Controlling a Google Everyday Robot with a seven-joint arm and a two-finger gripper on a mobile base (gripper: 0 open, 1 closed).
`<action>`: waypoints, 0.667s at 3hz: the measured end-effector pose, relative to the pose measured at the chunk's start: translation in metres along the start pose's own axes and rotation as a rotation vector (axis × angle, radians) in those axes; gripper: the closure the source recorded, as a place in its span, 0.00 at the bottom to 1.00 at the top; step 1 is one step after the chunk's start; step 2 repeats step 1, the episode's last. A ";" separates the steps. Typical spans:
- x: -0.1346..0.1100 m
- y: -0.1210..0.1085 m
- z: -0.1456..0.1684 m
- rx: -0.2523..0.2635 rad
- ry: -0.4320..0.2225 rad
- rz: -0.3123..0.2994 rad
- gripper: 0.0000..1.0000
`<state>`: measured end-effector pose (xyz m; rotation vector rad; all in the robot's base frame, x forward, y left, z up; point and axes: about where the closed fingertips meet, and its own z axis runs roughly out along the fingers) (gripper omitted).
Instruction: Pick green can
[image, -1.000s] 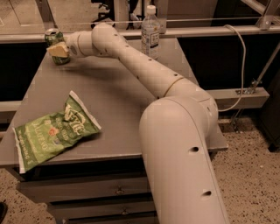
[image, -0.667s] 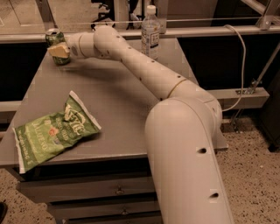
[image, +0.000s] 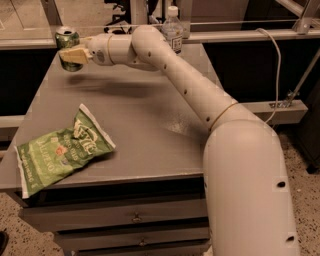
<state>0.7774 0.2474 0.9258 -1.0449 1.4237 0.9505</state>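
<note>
Beneath the pincer and its arm (image: 190, 80) spreads a grey, flat-topped bench (image: 140, 130), seen from above and from the near side. Drawers (image: 135, 217) with small pulls run along the bench's front, well below and to the right of the pincer. Speckled flooring (image: 10, 235) shows at the lower left corner. A pale rail (image: 240, 36) crosses the room behind the bench, level with the pincer and to its right, with dark panels under it. A light cable (image: 270, 65) hangs down at the far right, well apart from the pincer.

A clear bottle (image: 173, 27) with a white cap stands upright to the right of the pincer, behind the arm's forward link. A crinkled light-green chip bag (image: 62, 150) lies flat well below the pincer, at the bench's near left edge.

The pincer (image: 70, 54) sits at the bench's far left corner, reached by the arm stretched across the top. It is closed on the green can (image: 66, 37). One pale finger (image: 75, 55) lies across the can's middle. The can is upright, its silver top just above the finger and its dark base just below. Whether the base touches the bench cannot be told.
</note>
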 end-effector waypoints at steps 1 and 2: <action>0.002 0.000 0.005 0.005 0.004 0.001 1.00; 0.002 0.000 0.005 0.005 0.004 0.001 1.00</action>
